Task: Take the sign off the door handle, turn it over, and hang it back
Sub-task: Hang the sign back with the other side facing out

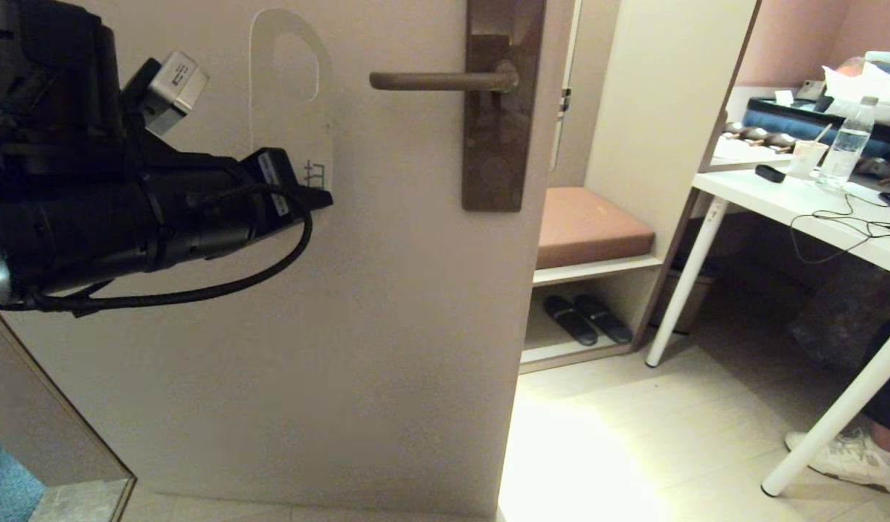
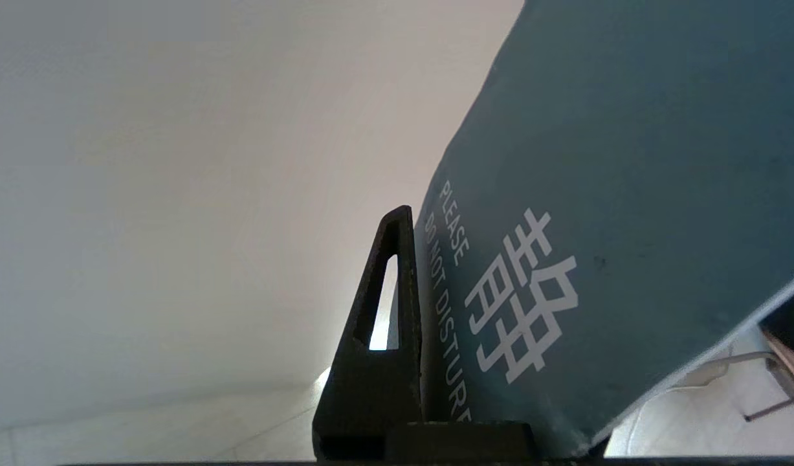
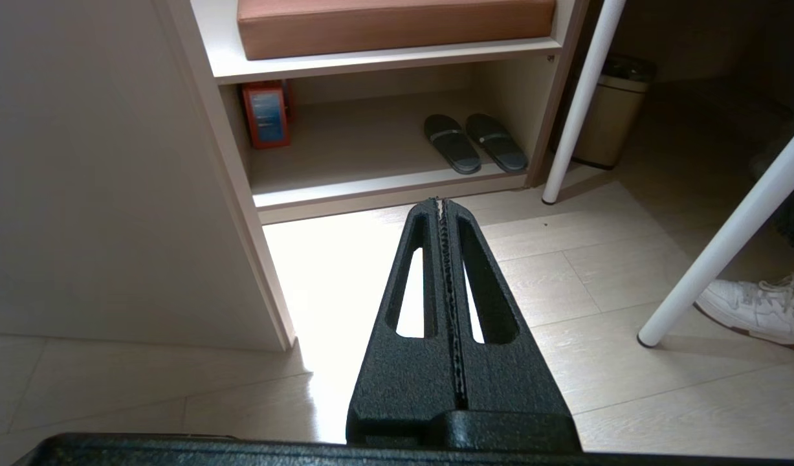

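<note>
Pale grey card, the sign [image 1: 291,101] hung upright off the door handle [image 1: 437,80], just to its free end's left, pinched at the bottom by the left gripper [image 1: 315,190]; the right gripper [image 3: 443,206] sat pressed together, down low.

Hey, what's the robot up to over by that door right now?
The left gripper holds the sign by its lower end, upright against the door and off the door handle, which sits bare beside it. Its pale face shows to the head camera; the "do not disturb" face faces the wrist. The right gripper hangs shut, low over the floor.
</note>
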You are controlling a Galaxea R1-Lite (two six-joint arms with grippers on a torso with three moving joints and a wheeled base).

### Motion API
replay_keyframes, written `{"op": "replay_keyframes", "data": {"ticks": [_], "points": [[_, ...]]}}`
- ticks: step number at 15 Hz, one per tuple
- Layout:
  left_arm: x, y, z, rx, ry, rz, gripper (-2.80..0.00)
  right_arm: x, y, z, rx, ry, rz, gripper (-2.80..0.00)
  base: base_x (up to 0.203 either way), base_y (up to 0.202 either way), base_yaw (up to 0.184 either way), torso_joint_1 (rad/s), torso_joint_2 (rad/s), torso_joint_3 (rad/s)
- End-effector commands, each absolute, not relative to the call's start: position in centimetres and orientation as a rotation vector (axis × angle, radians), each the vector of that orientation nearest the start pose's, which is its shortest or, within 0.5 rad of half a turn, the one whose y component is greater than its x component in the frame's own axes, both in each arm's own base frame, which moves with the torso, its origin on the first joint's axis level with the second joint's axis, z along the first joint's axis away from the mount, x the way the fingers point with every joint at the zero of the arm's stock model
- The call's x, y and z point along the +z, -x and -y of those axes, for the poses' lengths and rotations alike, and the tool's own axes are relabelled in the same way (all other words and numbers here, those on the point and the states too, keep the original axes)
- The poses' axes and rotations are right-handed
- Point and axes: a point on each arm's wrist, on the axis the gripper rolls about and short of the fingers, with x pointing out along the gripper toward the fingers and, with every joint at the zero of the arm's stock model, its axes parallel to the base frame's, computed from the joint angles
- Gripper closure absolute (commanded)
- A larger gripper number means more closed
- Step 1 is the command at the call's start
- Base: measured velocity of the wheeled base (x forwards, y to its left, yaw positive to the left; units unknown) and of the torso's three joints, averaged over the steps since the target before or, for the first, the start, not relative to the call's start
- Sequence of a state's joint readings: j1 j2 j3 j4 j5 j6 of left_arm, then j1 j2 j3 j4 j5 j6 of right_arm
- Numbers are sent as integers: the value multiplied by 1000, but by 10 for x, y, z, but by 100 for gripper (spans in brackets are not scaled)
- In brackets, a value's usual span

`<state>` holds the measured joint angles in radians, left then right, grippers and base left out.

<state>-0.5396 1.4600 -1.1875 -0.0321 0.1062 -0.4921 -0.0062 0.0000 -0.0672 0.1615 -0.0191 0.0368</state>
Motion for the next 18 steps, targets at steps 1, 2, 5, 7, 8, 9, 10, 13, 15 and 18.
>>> {"op": "replay_keyframes", "data": {"ticks": [1,2,5,7,8,9,10,13,15,18], "points": [[300,-223,132,-370,408,-332,0,77,29,0,-26,-36,-95,0,0,0,0,0,0,0],[301,-223,133,-372,408,-331,0,77,29,0,-26,-36,-95,0,0,0,0,0,0,0],[296,-228,136,-365,401,-348,0,77,29,0,-28,-36,-95,0,0,0,0,0,0,0],[292,-231,139,-363,395,-361,0,77,29,0,-28,-36,-95,0,0,0,0,0,0,0],[292,-233,139,-362,395,-361,0,77,29,0,-26,-36,-95,0,0,0,0,0,0,0],[292,-236,141,-363,394,-360,0,77,29,0,-27,-36,-95,0,0,0,0,0,0,0],[294,-237,142,-366,396,-355,0,77,29,0,-26,-36,-95,0,0,0,0,0,0,0],[298,-243,146,-370,396,-350,0,77,29,0,-26,-36,-95,0,0,0,0,0,0,0],[297,-244,148,-376,394,-355,0,77,29,0,-27,-36,-95,0,0,0,0,0,0,0],[296,-246,150,-378,391,-359,0,77,29,0,-26,-36,-95,0,0,0,0,0,0,0]]}}
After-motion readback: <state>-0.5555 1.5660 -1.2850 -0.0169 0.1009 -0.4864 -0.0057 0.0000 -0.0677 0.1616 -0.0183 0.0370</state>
